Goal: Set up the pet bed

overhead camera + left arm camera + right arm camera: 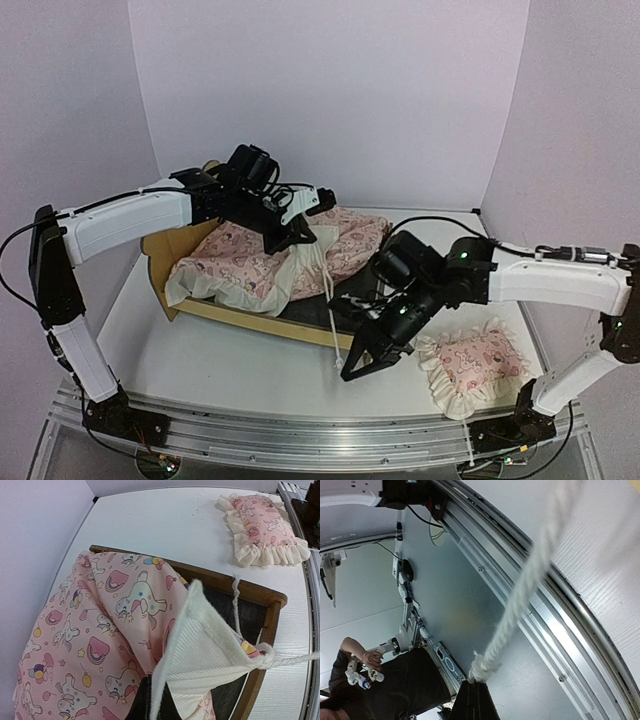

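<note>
The pet bed point(250, 320), a light plywood frame with a dark slatted base point(250, 615), lies at the table's middle left. A pink unicorn-print mattress cushion point(250, 262) is bunched on it, with its cream underside point(210, 650) turned up. My left gripper point(287, 238) is shut on the cushion's cream edge, which shows in its wrist view point(152, 700). My right gripper point(352, 370) is in front of the bed's right end, shut on the knotted end point(482, 670) of a white cord point(330, 310) that runs taut from the cushion.
A small pink ruffled pillow point(470, 365) lies at the front right of the table, beside the right arm; it also shows in the left wrist view point(262, 522). An aluminium rail point(300, 435) runs along the near edge. A person point(370, 690) stands beyond the rail.
</note>
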You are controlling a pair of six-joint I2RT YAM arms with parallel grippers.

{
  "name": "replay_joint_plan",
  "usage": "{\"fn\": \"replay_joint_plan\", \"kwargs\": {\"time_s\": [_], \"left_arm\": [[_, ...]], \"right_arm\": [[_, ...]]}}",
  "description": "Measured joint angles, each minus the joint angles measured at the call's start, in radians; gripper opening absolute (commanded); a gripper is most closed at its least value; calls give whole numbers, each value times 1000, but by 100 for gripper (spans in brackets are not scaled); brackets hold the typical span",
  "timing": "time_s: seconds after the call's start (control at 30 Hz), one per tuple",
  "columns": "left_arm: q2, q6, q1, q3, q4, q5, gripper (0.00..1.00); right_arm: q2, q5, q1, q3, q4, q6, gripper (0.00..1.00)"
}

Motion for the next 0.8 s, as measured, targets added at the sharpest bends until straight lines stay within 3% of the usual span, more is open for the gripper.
{"fn": "replay_joint_plan", "kwargs": {"time_s": [0.1,0.27,0.37,0.57,0.8], "left_arm": [[-6,2,-10,-32,2,14,0],[-41,26,-1,-116,16,32,0],[-95,63,2,-202,24,67,0],[-154,107,1,-275,30,112,0],[-161,109,1,-280,46,114,0]], "right_arm": [[91,38,46,-3,23,-8,40],[110,153,64,-20,11,-58,56],[51,268,49,-13,-1,-117,55],[-90,517,-72,56,-31,-240,46],[-28,675,-255,80,-61,-431,50]]}}
